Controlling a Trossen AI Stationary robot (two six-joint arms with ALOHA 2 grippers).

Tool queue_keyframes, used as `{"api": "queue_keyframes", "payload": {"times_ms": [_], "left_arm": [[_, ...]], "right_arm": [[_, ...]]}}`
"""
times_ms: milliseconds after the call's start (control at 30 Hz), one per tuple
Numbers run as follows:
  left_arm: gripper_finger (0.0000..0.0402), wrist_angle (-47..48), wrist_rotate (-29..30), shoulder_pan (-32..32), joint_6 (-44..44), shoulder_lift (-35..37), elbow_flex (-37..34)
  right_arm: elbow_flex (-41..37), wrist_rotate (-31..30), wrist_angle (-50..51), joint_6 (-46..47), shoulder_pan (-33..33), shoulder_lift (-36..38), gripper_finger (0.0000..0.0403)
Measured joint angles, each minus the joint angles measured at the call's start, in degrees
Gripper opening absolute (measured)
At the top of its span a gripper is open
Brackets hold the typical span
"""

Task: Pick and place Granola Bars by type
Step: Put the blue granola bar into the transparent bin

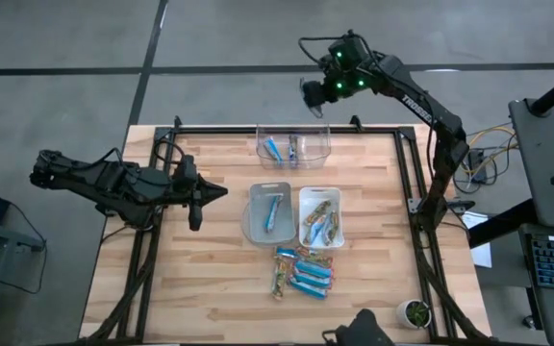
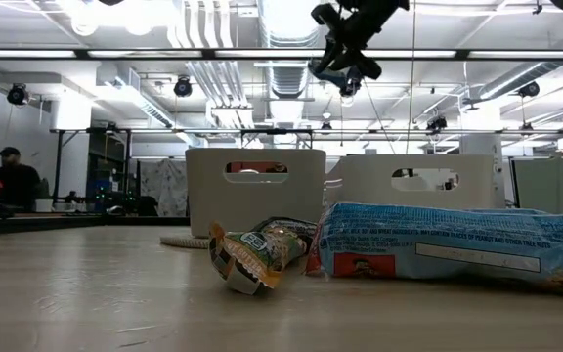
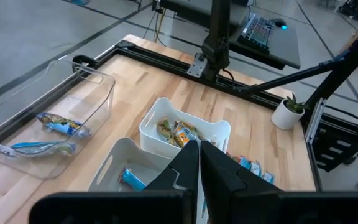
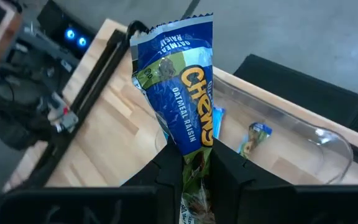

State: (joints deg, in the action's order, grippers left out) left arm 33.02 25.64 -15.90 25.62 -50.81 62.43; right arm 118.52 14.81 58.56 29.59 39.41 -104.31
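Carrying one blue granola bar (image 4: 182,106), your right gripper (image 1: 317,93) hangs high above the clear bin (image 1: 293,146), jaws clamped on its lower end. Left gripper (image 1: 200,195) waits, jaws closed. Next, I judge: lower, release into that bin.

Clear bin (image 1: 293,146) at 12 o'clock on the table (image 1: 210,288), two bars (image 1: 273,148) inside. Grey bin (image 1: 268,213) at table centre, one bar in it; white bin (image 1: 320,216) just beside it at its 3 o'clock, several bars in it. Loose pile of bars (image 1: 304,271) at 6 o'clock of both bins. Right gripper (image 1: 313,93) beyond the clear bin's 12 o'clock edge, clamping one bar (image 4: 182,93). Left gripper (image 1: 214,192) at 9 o'clock of the grey bin, fingers together. Small plant pot (image 1: 415,312) at the table's 4 o'clock corner.
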Motion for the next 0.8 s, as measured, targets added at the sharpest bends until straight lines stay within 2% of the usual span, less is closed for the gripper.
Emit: {"api": "queue_keyframes", "payload": {"times_ms": [433,800], "left_arm": [[0.0000,0.01,1.15,0.00,0.69,-0.02,-0.02],[0.0000,-0.01,1.49,0.00,1.76,-0.02,-0.02]], "right_arm": [[-12.27,-3.83,-5.86,8.50,0.39,-0.07,0.0047],[-25.35,-4.49,-18.59,19.14,0.36,-0.07,0.0047]]}}
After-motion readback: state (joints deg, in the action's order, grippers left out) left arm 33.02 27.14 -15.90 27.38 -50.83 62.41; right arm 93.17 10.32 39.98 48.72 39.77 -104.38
